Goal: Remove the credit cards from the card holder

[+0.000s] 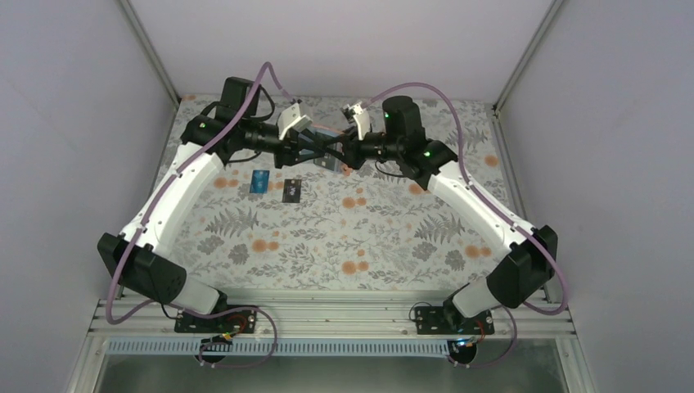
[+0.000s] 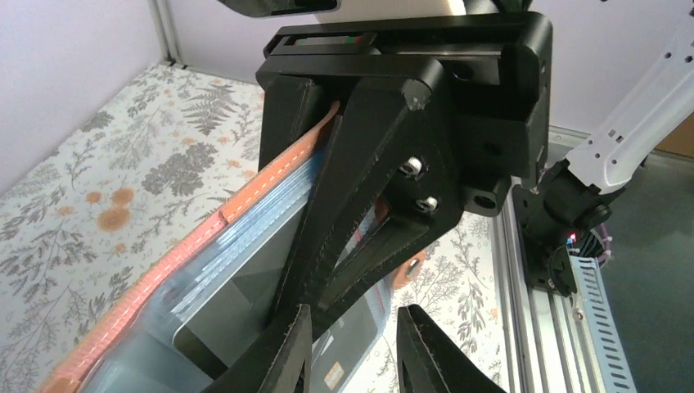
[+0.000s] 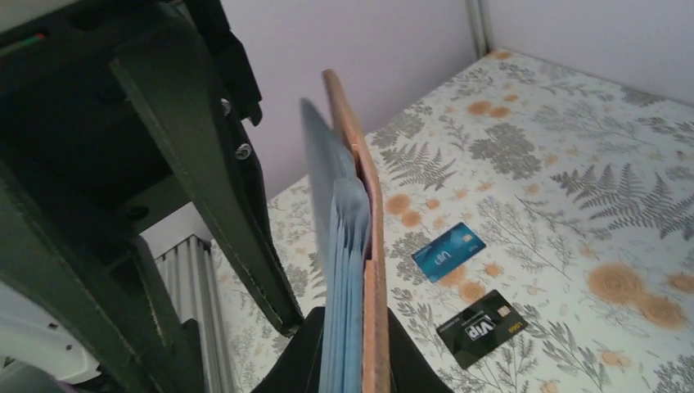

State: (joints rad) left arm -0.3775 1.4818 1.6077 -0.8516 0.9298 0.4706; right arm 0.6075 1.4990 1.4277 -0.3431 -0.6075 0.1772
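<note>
The card holder (image 3: 366, 246) is held upright and edge-on above the table, tan outside, light blue pockets inside. My right gripper (image 3: 352, 364) is shut on its right end. In the left wrist view the holder's orange-brown rim (image 2: 188, 246) runs diagonally. A card with a gold chip (image 2: 344, 360) sits in a pocket; I cannot tell its colour. My left gripper (image 2: 356, 352) is open, its fingers either side of that card's corner. The blue card (image 3: 448, 251) and the black card (image 3: 483, 327) lie flat on the table. In the top view both grippers meet at the holder (image 1: 326, 133).
The floral table cloth (image 1: 368, 237) covers the table. The blue card (image 1: 260, 181) and black card (image 1: 291, 190) lie left of centre, below the left forearm. Pale walls close off the back and sides. A metal rail (image 1: 327, 315) runs along the near edge.
</note>
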